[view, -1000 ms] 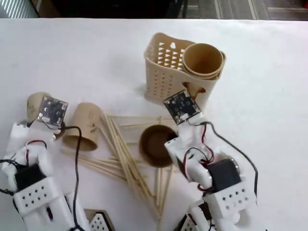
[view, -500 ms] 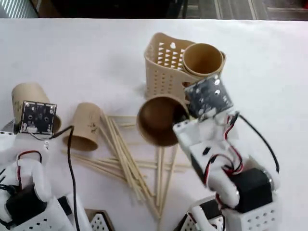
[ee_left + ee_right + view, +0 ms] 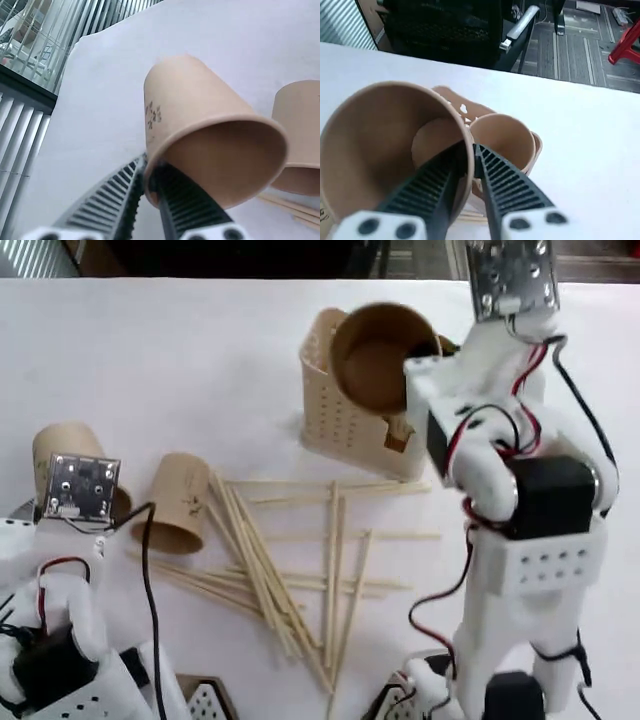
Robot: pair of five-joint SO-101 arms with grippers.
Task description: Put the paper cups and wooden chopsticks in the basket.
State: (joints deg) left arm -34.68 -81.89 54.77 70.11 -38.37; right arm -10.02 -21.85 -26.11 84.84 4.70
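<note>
1. Your right hand (image 3: 468, 150) holds the raised cup (image 3: 375, 355) over the basket (image 3: 335, 420); a nested cup (image 3: 502, 137) takes up one end inside.
2. The chopsticks (image 3: 290, 560) sprawl over the middle of the worktop (image 3: 150, 350) between the arms; a lying cup (image 3: 180, 502) sits just beside them on the left.
3. Your left hand (image 3: 145, 177) grips the left cup (image 3: 60, 445) near that lying cup; the gap between them is narrow.
4. You have open worktop left of the basket and beyond it.

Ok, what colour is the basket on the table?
Cream; the basket has walls pierced with rows of small holes. The high view shows it best.
</note>
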